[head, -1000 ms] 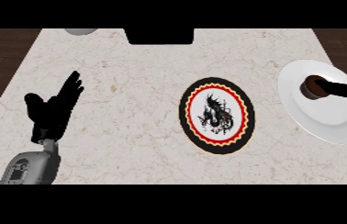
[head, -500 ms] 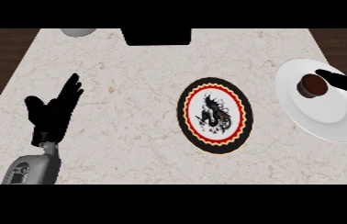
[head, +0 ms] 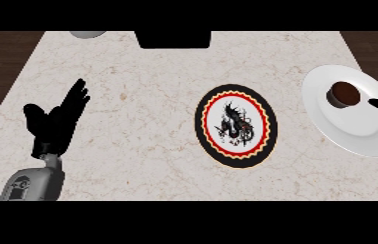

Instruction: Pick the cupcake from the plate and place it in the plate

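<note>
Head view, looking steeply down on a pale marbled stone counter.

1. The brown chocolate cupcake stands upright on the plain white round plate at the right edge of the counter. It sits in the upper half of that plate, apart from the rim.

2. The black-rimmed round plate with a red and yellow zigzag ring and a black dragon figure on its white centre lies near the middle of the counter, well apart from the white plate. Nothing rests on it.

3. The left hand shows at the left side of the counter, at rest on its grey forearm. Its fingers are straight and close together, pointing up and to the right; the thumb stands apart to the left. It touches no object.

4. The right hand: only a small dark tip shows at the right edge, just beside the cupcake. The state of its fingers cannot be told.

5. A grey round object is cut off by the top edge at upper left. A black rectangular block sits at the far edge, top centre.
</note>
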### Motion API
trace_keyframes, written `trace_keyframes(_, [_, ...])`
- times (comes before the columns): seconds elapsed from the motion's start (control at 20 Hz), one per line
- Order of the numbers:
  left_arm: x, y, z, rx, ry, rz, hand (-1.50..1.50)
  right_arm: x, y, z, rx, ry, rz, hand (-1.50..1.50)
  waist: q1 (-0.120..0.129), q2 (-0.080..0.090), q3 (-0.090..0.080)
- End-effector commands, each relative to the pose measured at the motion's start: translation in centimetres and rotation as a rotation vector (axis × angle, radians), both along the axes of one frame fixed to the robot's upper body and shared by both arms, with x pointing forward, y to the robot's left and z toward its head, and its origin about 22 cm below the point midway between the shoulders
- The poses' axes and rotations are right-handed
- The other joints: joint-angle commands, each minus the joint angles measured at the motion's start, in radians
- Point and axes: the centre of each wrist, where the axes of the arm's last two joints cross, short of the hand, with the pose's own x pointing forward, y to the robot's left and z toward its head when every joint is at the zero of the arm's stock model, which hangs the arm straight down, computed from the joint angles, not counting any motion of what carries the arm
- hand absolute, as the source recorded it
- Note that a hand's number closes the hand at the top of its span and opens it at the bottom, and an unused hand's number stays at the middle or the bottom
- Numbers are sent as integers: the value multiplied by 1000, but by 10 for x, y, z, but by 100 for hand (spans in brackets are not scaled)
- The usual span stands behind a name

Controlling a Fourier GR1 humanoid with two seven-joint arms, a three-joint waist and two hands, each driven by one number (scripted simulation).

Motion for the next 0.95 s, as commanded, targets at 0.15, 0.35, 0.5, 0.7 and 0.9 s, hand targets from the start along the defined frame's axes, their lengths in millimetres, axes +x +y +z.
trace_keyframes(0.15, [0,4,-10,5,-10,1,0,-42,-14,-11,-21,13,-19,-150,0,1,0])
trace_keyframes(0.35, [10,-14,-3,4,-7,-6,0,-46,-36,-7,-12,7,-42,-150,2,1,0])
trace_keyframes(0.5, [5,-13,4,4,-4,-8,0,-68,-53,-12,-32,14,-51,-150,2,1,0])
trace_keyframes(0.7, [7,-8,6,-13,0,-11,0,-74,-60,-17,-51,70,-76,-150,2,1,0])
trace_keyframes(0.9, [-7,9,2,6,-28,1,0,-84,-72,-13,-34,81,-78,-150,3,1,0])
